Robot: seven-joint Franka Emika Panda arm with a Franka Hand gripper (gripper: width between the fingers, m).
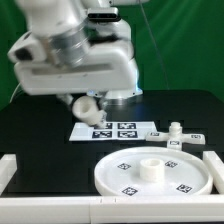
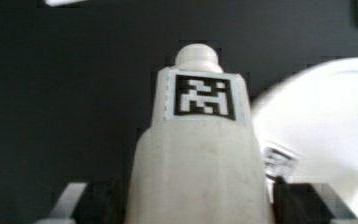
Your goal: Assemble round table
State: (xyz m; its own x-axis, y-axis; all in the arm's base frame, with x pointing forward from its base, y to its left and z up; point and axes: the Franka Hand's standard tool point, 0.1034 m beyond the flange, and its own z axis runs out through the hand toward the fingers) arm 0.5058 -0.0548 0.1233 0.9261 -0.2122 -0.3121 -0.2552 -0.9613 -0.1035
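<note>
Wrist view shows the gripper (image 2: 190,196) with its jaws closed partway on the cylinder post (image 2: 197,120), held above the table near the marker board (image 1: 115,131). Best carry it over the round disc (image 1: 155,178), align the narrow tip with the central hub, then lower slowly.

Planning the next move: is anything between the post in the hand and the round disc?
Nothing visible. The post, held in the hand, hangs above the table behind the disc. The marker board lies flat beneath the path, and the cross piece sits off to the exterior view's right.
</note>
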